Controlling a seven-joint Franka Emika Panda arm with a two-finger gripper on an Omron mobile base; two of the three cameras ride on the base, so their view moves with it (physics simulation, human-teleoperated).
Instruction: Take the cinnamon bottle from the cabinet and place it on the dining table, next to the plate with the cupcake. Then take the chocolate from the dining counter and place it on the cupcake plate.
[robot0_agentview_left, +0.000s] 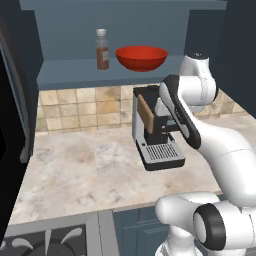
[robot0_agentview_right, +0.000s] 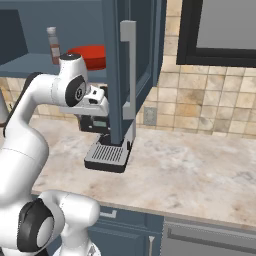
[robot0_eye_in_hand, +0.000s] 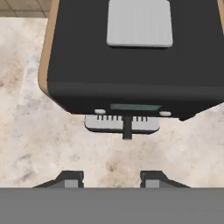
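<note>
The cinnamon bottle (robot0_agentview_left: 102, 50) (robot0_agentview_right: 53, 45), slim with reddish-brown contents and a pale cap, stands upright on the shelf of the open slate-blue cabinet (robot0_agentview_left: 75, 75) (robot0_agentview_right: 25, 62). My gripper (robot0_eye_in_hand: 113, 179) hangs well below and to the right of the bottle, pointing down over the black coffee machine (robot0_eye_in_hand: 131, 57). Its fingertips (robot0_eye_in_hand: 72, 178) stand apart with nothing between them. The dining table, plate, cupcake and chocolate are out of view.
A wide red bowl (robot0_agentview_left: 141, 57) (robot0_agentview_right: 90, 56) sits just right of the bottle on the shelf. The coffee machine (robot0_agentview_left: 155, 135) (robot0_agentview_right: 107, 150) stands on the marble counter (robot0_agentview_left: 75, 170) under it. An open cabinet door (robot0_agentview_right: 125, 65) juts out beside the arm.
</note>
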